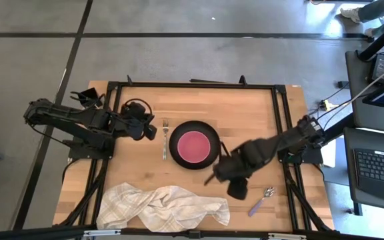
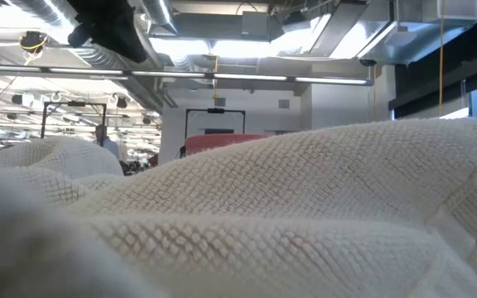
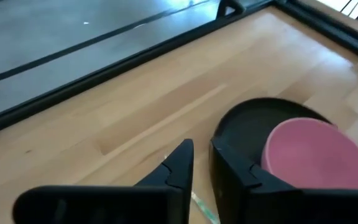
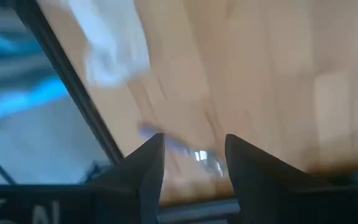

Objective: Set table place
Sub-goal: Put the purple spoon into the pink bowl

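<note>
The round black plate [image 1: 192, 145] lies mid-table with the pink bowl [image 1: 193, 145] in it; both also show in the left wrist view, the plate [image 3: 241, 124] and the bowl [image 3: 316, 152]. The silver fork [image 1: 165, 139] lies flat on the table left of the plate. The purple-handled spoon [image 1: 261, 201] lies flat near the table's near right edge. My left gripper [image 1: 151, 129] hovers just left of the fork, its fingers [image 3: 182, 158] slightly apart and empty. My right gripper [image 1: 237, 189] is open and empty, between the plate and the spoon; the spoon [image 4: 197, 155] shows blurred beyond its fingers.
A crumpled white waffle towel [image 1: 165, 207] lies along the table's near edge and fills most of the low view [image 2: 305, 215]. The black frame [image 1: 279, 113] edges the table. Bare wood lies at the table's far side [image 1: 232, 103].
</note>
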